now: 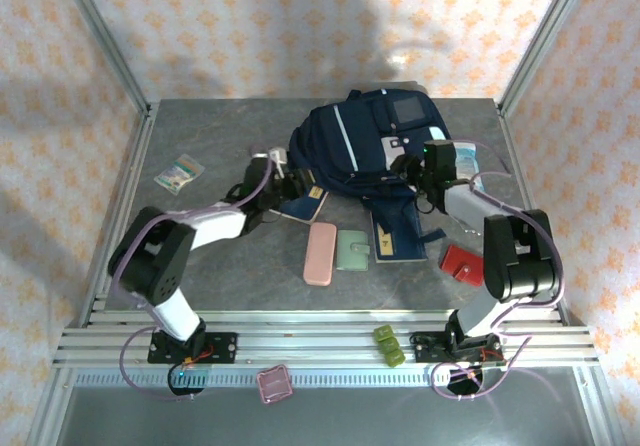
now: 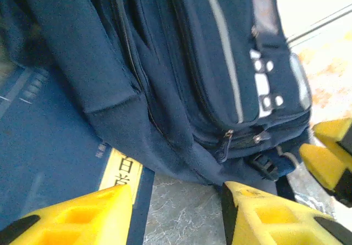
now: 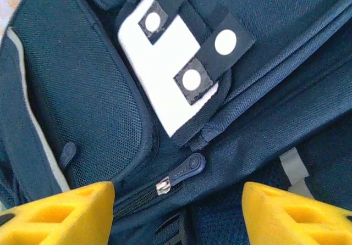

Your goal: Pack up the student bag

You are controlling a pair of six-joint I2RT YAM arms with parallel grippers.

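Lying front-up, student bag (image 1: 365,141) runs near-left to far-right; left pincer (image 2: 179,195) and right pincer (image 3: 177,193) half-open, empty.

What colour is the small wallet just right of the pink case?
The wallet is pale green, clearest in the top external view.

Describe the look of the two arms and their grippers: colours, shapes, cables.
The left arm and the right arm are both built of white tubular links and bulky black joint housings. A thin lilac cable loops along each. The left gripper and the right gripper have bright yellow, wedge-shaped fingers with hollow ribbed pockets.
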